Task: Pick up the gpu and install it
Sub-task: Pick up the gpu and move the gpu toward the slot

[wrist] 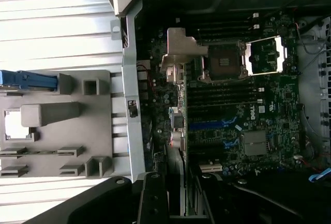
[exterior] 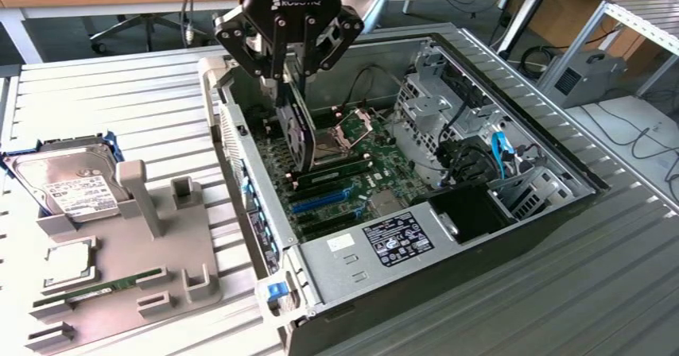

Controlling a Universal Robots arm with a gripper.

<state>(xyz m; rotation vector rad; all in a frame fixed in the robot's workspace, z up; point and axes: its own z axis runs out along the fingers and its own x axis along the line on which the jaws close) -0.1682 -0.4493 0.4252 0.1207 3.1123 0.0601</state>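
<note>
Slatted metal table (exterior: pixel 127 86) carries open computer case (exterior: pixel 351 253) — motherboard (exterior: pixel 371 173) exposed. gpu (exterior: pixel 298 133) upright on edge inside case, over motherboard slots, seating unclear — top edge pinched by pincer (exterior: pixel 289 82).

the gripper (exterior: pixel 289 76) clamps the top edge of the gpu (exterior: pixel 300 133), which hangs upright and edge-on inside the open computer case (exterior: pixel 456 276), over the green board (exterior: pixel 371 173). at the exterior view's left, a grey tray (exterior: pixel 127 312) carries a hard drive (exterior: pixel 72 187), a chip (exterior: pixel 66 262) and a memory stick (exterior: pixel 101 286).
</note>
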